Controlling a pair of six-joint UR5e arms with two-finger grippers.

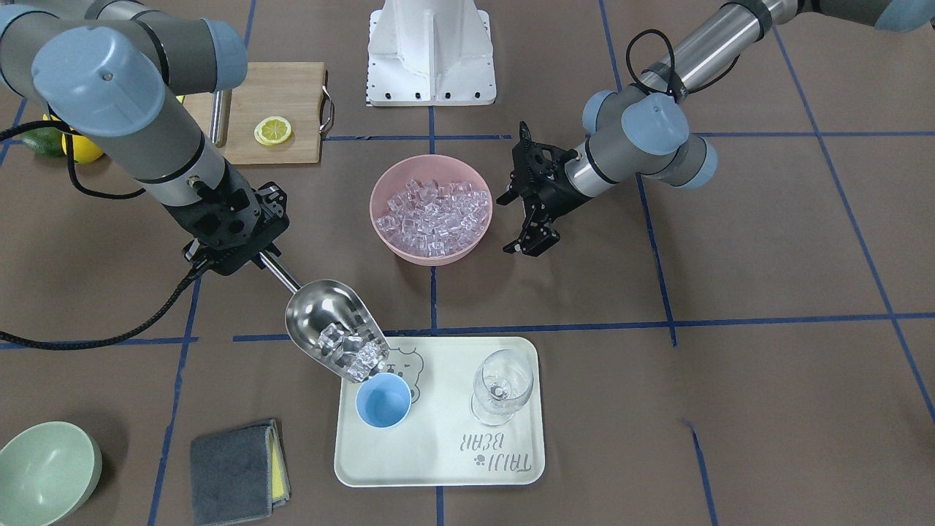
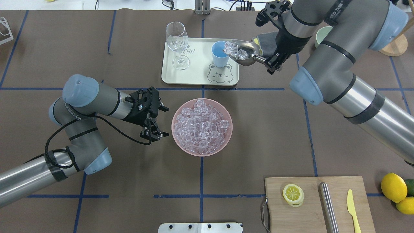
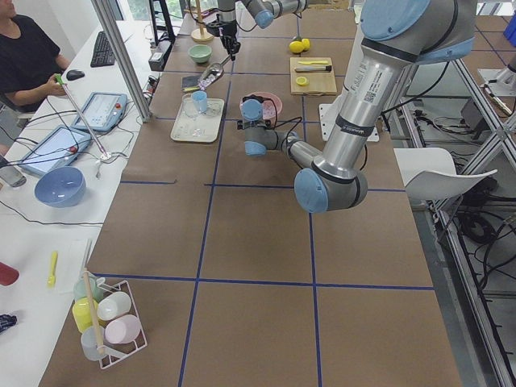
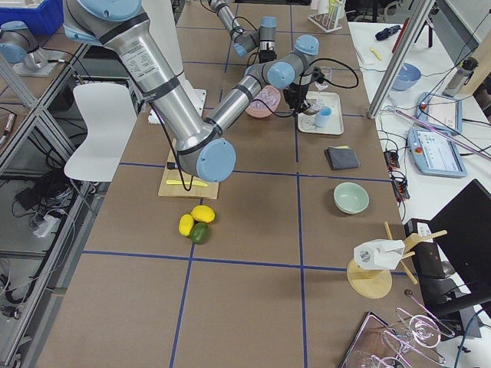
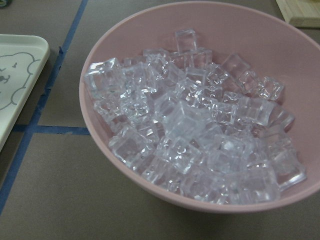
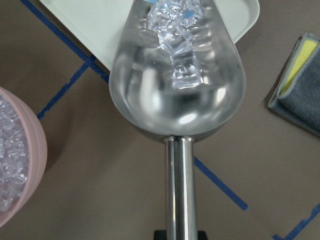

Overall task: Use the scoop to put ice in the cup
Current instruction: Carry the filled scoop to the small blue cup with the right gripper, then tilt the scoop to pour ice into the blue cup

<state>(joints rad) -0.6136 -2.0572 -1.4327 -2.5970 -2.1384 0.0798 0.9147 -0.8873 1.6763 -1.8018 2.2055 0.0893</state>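
Observation:
My right gripper (image 1: 248, 256) is shut on the thin handle of the steel scoop (image 1: 332, 329). It holds the scoop tilted down, with its mouth just over the rim of the light-blue cup (image 1: 383, 400). Several ice cubes (image 1: 354, 354) lie at the scoop's mouth; they also show in the right wrist view (image 6: 172, 20). The cup stands on the cream tray (image 1: 438, 467) and its inside looks bare blue. A pink bowl (image 1: 387, 234) at the table's middle is full of ice (image 5: 200, 125). My left gripper (image 2: 163, 121) is open and empty beside that bowl.
A clear wine glass (image 1: 500, 383) stands on the tray next to the cup. A grey cloth (image 1: 237, 460) and a pale green bowl (image 1: 44, 471) lie to one side of the tray. A cutting board (image 2: 313, 204) holds a lemon slice, a steel cylinder and a yellow knife.

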